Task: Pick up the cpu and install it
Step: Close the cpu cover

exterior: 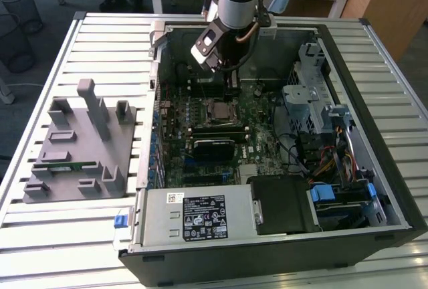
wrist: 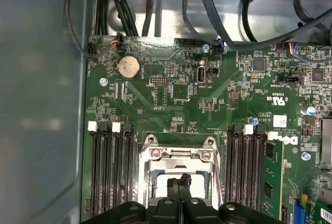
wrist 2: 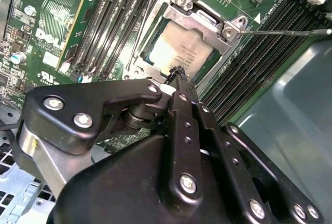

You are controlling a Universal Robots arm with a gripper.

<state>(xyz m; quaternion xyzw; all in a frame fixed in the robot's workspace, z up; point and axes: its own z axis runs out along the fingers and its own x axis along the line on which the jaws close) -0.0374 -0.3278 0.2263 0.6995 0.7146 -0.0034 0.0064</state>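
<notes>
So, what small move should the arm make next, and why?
Probably a straight lift away: the cpu already lies flat in the socket, and the jaws stand shut over its edge, holding nothing.

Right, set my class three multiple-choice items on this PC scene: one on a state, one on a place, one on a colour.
1. How is the case?
A. open, its inside showing
B. shut
C. covered by a cloth

2. Where is the cpu?
A. outside the case
B. inside the socket frame on the board
C. hanging high above the case

3. What colour is the board?
A. red
B. white
C. green

Answers:
1 A: no panel covers the case in the exterior view, so the board is in plain sight.
2 B: in the second wrist view the silver cpu lies within the metal frame, right by the gripper.
3 C: both wrist views show a green board.
</notes>
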